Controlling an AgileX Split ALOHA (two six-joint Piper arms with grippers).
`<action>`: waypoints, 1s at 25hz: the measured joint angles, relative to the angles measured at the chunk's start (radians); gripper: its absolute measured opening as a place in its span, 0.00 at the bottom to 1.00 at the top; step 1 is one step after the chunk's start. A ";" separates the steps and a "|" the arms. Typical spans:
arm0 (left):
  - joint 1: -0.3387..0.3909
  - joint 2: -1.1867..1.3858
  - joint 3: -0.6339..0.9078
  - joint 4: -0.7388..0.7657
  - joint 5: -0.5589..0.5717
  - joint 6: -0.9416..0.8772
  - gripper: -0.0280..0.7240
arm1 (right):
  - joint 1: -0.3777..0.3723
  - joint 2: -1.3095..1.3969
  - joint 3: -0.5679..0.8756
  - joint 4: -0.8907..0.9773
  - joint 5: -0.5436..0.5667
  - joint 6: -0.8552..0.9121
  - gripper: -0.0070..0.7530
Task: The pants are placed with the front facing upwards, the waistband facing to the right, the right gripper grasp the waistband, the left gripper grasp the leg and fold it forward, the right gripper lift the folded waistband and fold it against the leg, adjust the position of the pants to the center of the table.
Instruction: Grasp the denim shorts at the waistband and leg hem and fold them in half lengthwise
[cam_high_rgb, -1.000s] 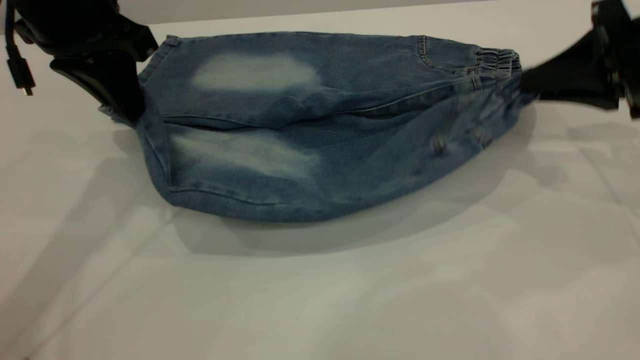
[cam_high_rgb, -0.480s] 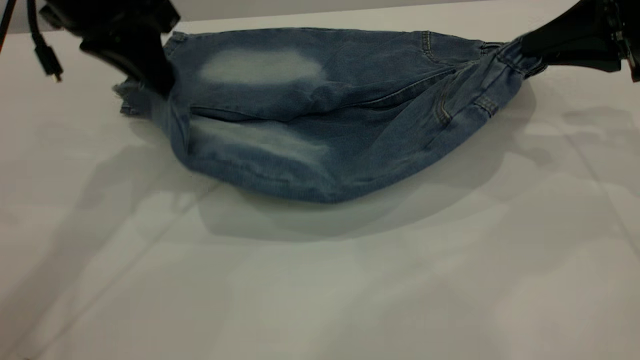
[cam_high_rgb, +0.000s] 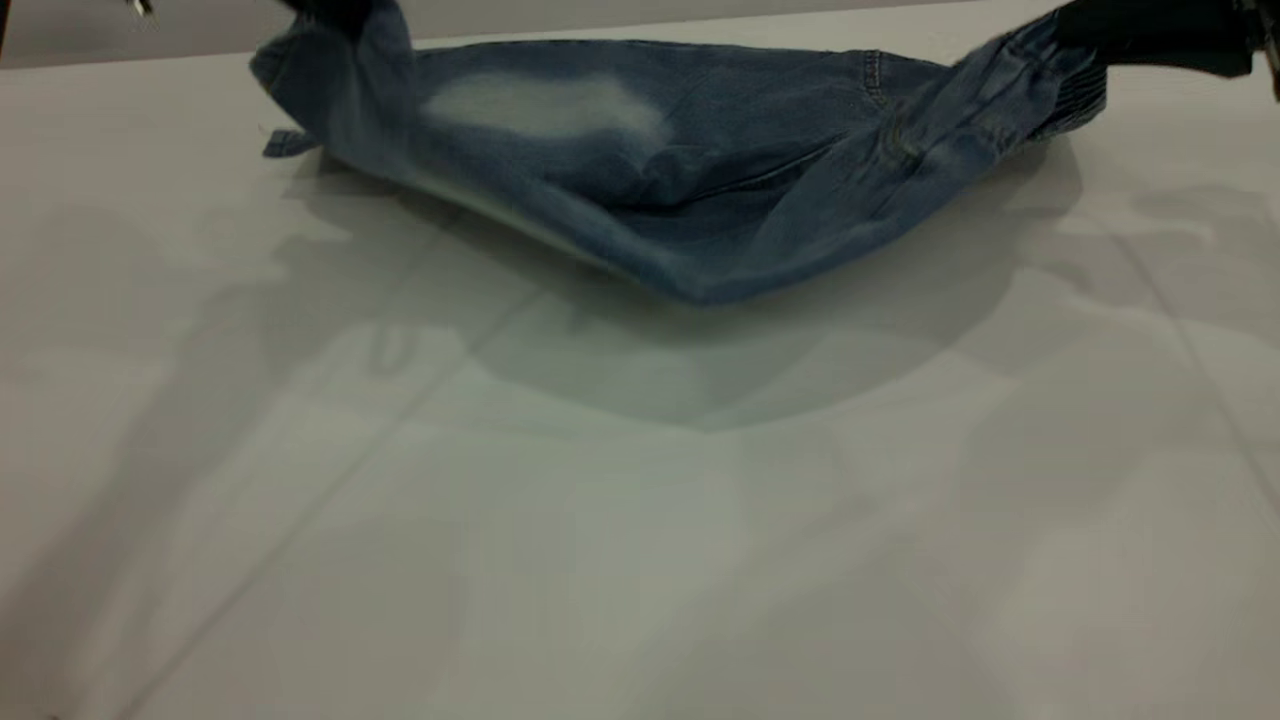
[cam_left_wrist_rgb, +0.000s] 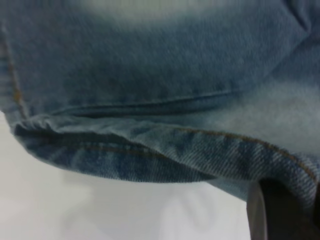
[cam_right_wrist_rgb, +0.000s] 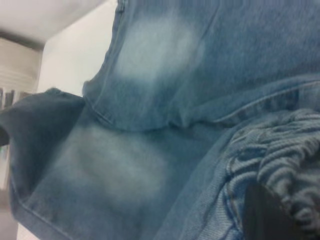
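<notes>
Table (cam_high_rgb: 640, 560), pants (cam_high_rgb: 640, 150) (sagging) between pincers

A: What shows of the right gripper (cam_high_rgb: 1150, 35)?
B: A matte black wedge, long and tapering, with a thin pale edge where it meets the picture's border.
A: And the left gripper (cam_high_rgb: 340, 10)?
B: Only a black sliver at the top edge; its wrist view shows one dark, smooth-sided finger (cam_left_wrist_rgb: 280, 212) with a rounded corner.

pants (cam_high_rgb: 640, 150) partly on white table (cam_high_rgb: 640, 560)
</notes>
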 joint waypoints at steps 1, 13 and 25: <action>0.000 0.000 -0.010 0.000 0.000 0.000 0.11 | -0.002 0.000 -0.009 -0.004 0.000 0.011 0.07; 0.001 -0.010 -0.018 -0.008 -0.031 0.000 0.11 | -0.090 0.000 -0.030 -0.011 -0.003 0.055 0.07; 0.000 -0.141 -0.018 -0.075 0.008 0.045 0.11 | -0.092 0.000 -0.030 -0.013 0.004 0.055 0.07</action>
